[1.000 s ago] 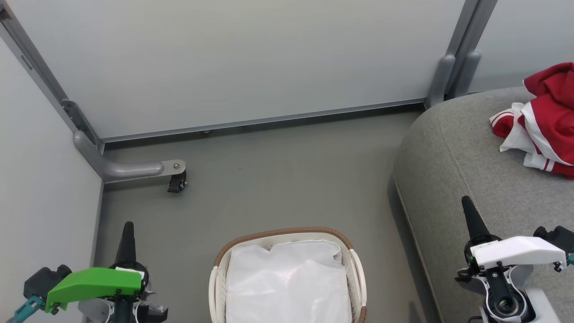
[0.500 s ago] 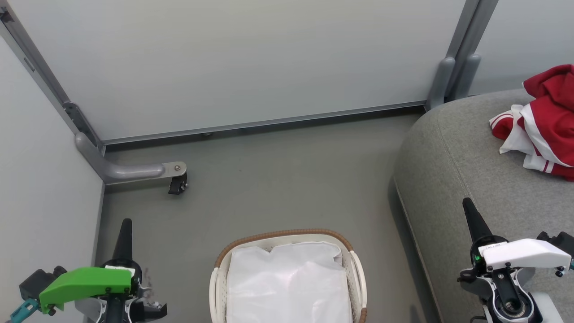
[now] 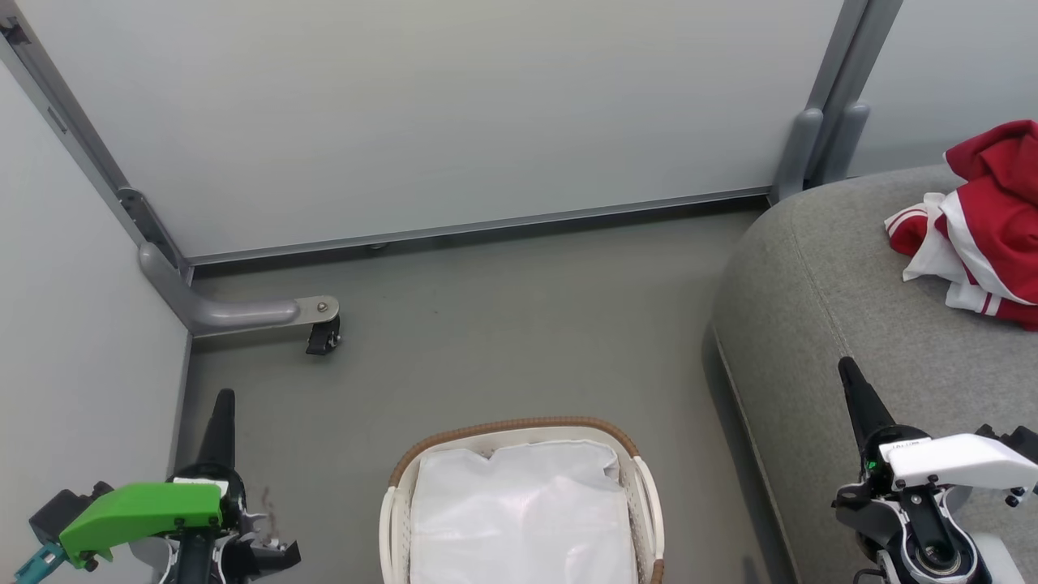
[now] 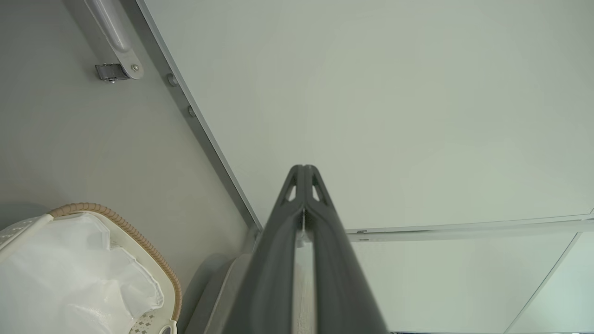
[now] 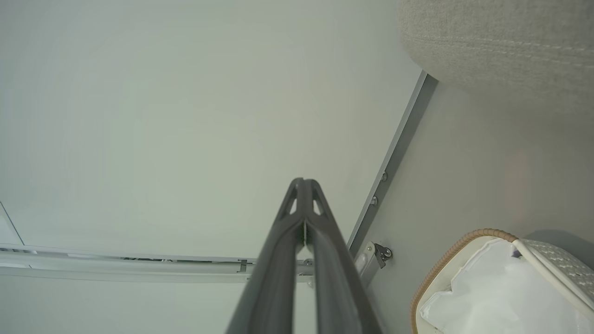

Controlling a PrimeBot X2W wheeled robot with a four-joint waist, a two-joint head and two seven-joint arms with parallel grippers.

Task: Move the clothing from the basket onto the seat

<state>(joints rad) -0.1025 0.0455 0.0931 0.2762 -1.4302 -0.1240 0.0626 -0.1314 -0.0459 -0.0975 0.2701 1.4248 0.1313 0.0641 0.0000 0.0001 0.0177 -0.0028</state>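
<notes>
Inside the basket [image 3: 511, 424] lies white liner [image 3: 519, 519], clothing [image 3: 996, 231] on seat [image 3: 835, 284]; left gripper [image 3: 223, 403], right gripper [image 3: 849, 371] closed, empty.

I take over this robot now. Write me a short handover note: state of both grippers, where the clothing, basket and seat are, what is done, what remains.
Left gripper: shut, empty, above the floor left of the basket.
Right gripper: shut, empty, by the front of the seat.
Clothing: red garments with white trim lie crumpled on the seat, at the head view's right edge.
Basket: on the floor between the grippers; its visible part holds a white liner, no red.
Done: the clothing seems moved. Left: check the basket's near end, cut off by the view's bottom edge.
</notes>
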